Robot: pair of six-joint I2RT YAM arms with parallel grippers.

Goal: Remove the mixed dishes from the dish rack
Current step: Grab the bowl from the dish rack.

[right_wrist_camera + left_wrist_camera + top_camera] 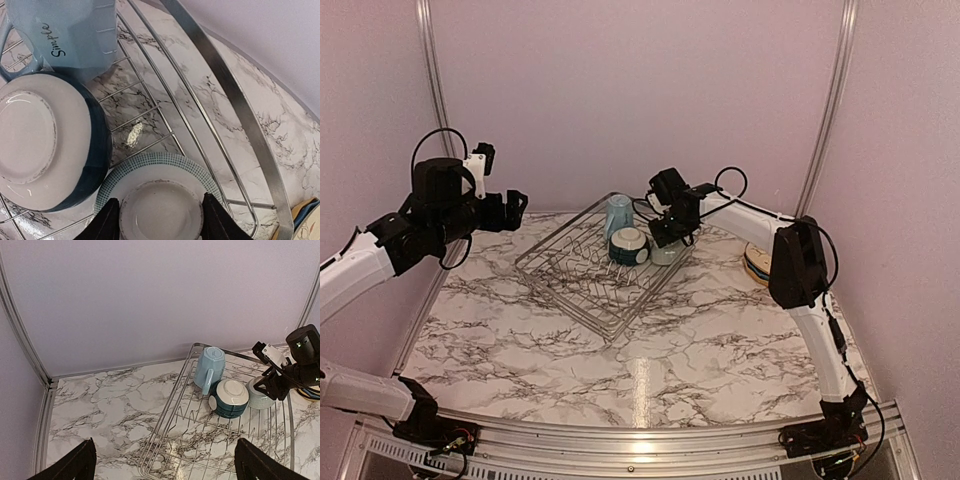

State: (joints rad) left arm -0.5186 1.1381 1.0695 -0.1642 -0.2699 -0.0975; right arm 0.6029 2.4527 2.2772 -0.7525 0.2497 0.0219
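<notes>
Right gripper (pixel 161 222) was seen lowered over the pale grey-green bowl (pixel 160 200), its 2 dark fingers (pixel 109 222) spread to either side of the bowl's raised foot ring; whether they touched the ring could not be told. That bowl was turned foot-up in the far right part of the dish rack (pixel 570 290), close to the rim. Just beside it the dark teal bowl (pixel 628 245) was propped on the wires, tilted, with its white base showing, and the pale blue mug (pixel 618 213), marked "Simple", was leaned at the far corner, touching the teal bowl. The rest of the rack's wire floor and tines was left bare. A stack of plates (pixel 757 263), with mustard and blue edges showing, was set on the marble table (pixel 720 350) outside the rack, to its right. Left gripper (pixel 515 208) was held high above the table, left of the rack, with its fingers wide apart and nothing between them.
</notes>
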